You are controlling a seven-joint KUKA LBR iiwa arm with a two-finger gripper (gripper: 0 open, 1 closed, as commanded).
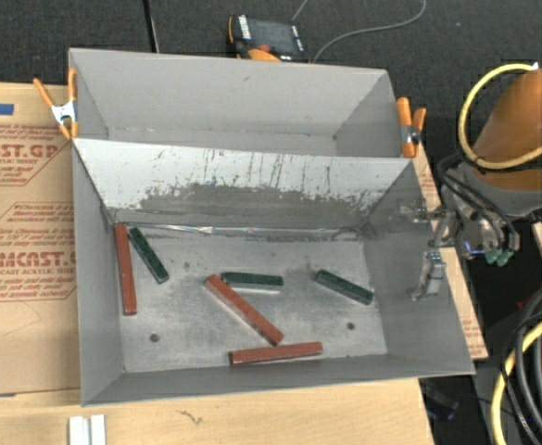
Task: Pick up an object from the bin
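My gripper (430, 274) hangs by the right slanted wall of the grey metal bin (224, 109). I cannot tell if it is open or closed. The nearest thing is a short dark green flat stick (344, 286) on the bin floor, to its left. More green sticks (252, 280) and long red-brown sticks (244, 310) lie farther left, spread apart.

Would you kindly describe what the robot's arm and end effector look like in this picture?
The wrist carries a rounded orange cover, ringed by a looping yellow cable. Below it sits dark grey and silver hardware with thin wires and a small green part. The end effector is slim, bare silvery metal. Thick black cables run along the lower right.
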